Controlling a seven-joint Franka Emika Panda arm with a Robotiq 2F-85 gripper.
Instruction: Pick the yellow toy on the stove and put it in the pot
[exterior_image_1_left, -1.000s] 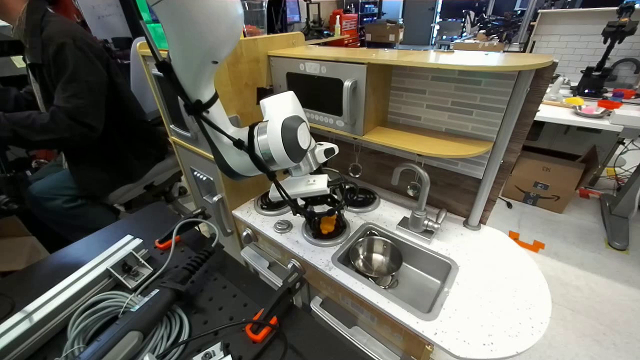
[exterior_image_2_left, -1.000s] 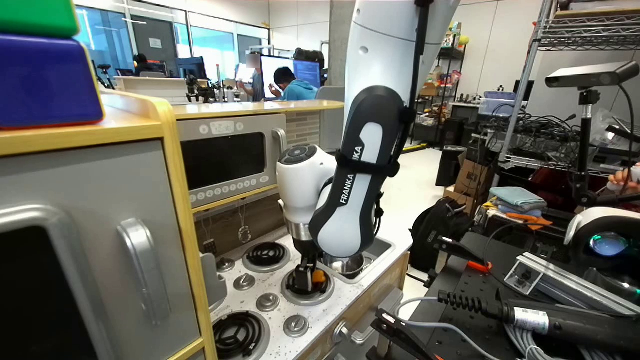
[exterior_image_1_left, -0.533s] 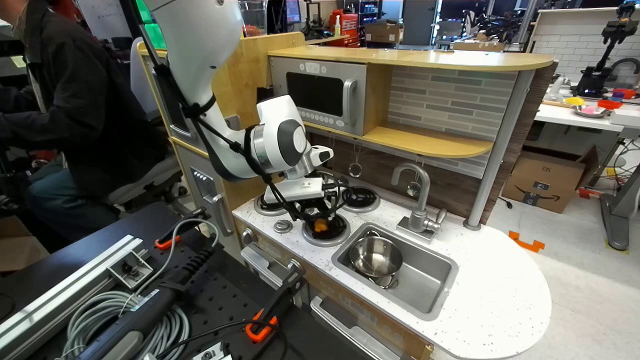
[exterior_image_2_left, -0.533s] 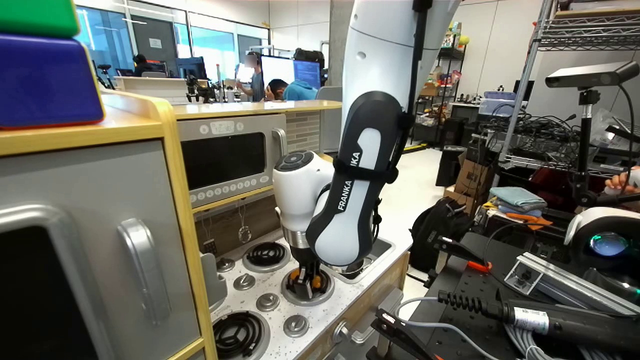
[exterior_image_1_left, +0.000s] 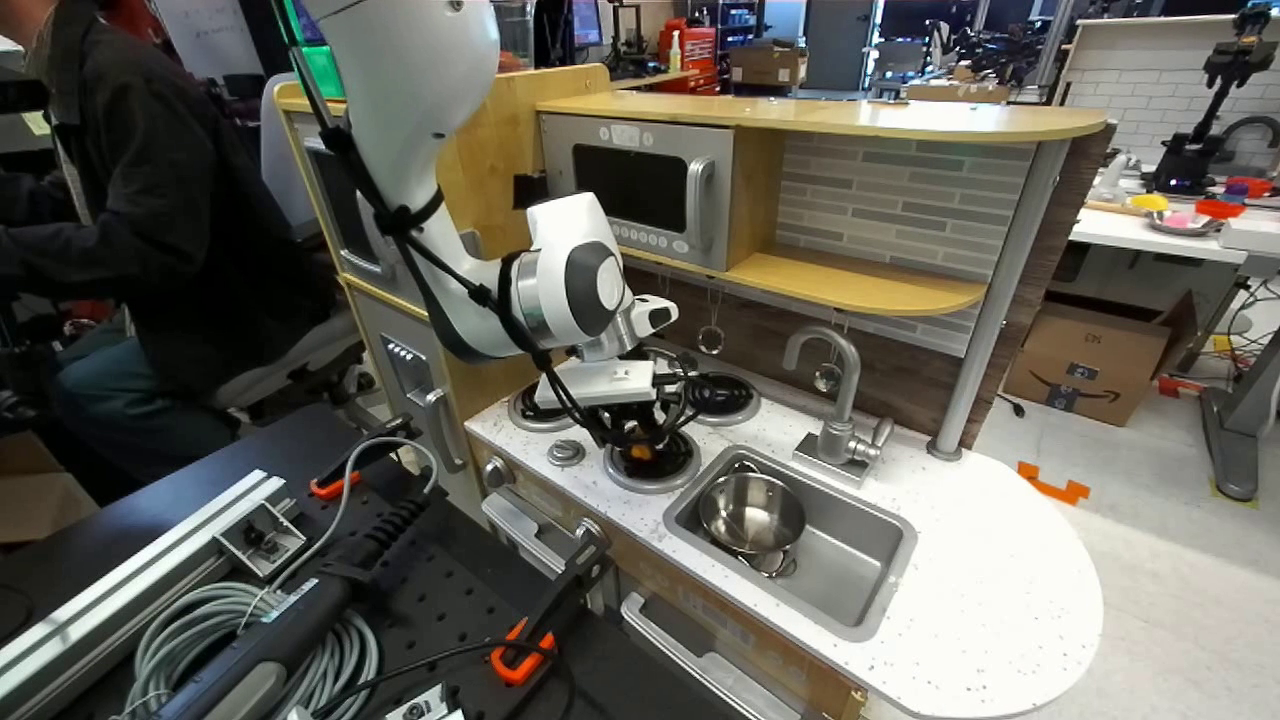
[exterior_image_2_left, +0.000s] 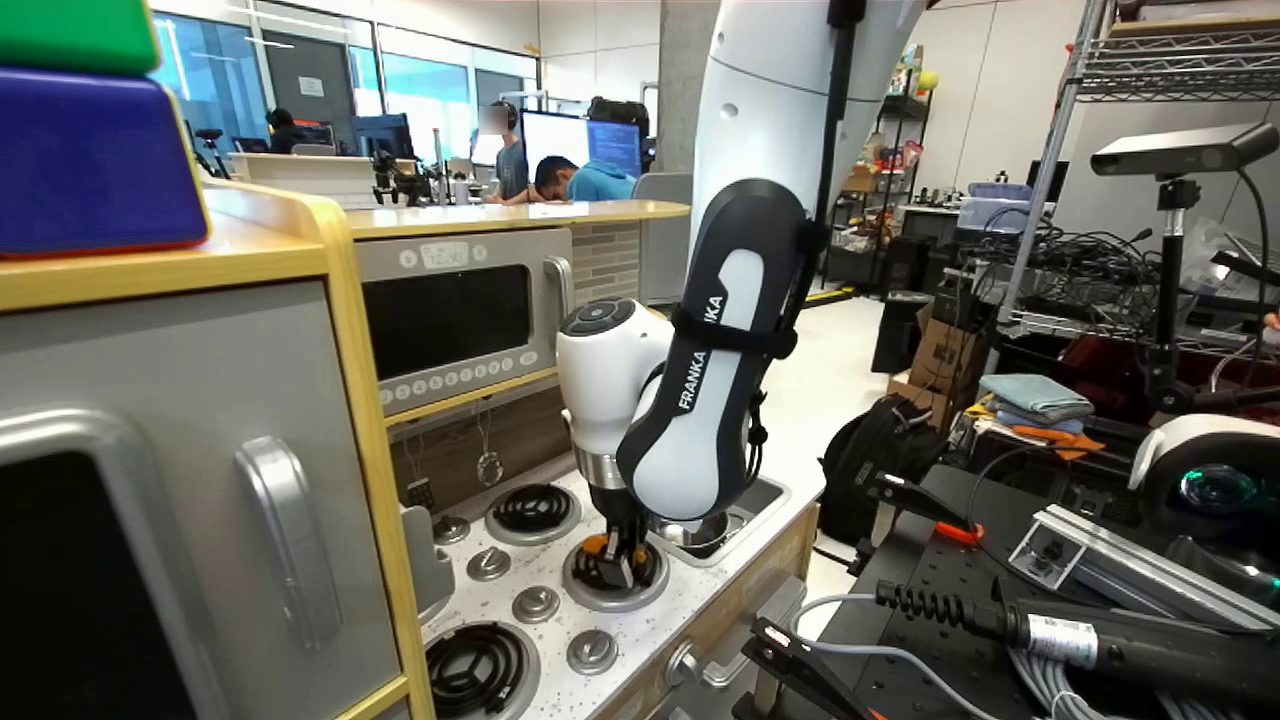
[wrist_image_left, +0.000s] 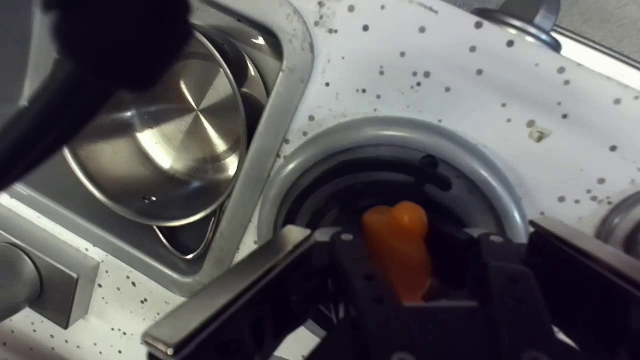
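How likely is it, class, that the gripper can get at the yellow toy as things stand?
Probably yes: the gripper has its jaws on either side of the yellow toy, with nothing else seen between.

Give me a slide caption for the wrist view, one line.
Gripper straddling the yellow toy at a stove burner, with the silver pot sitting in the sink at picture left.

Lower over the stove (exterior_image_1_left: 652, 488) than a second ago, the gripper (wrist_image_left: 419, 239) edges back toward the sink (exterior_image_1_left: 850, 565) in the latest half second, the yellow toy (exterior_image_2_left: 596, 545) now showing on both of the gripper's sides rather than one in an exterior view. Behind, a person in a blue hoodie (exterior_image_2_left: 602, 184) bows lower.
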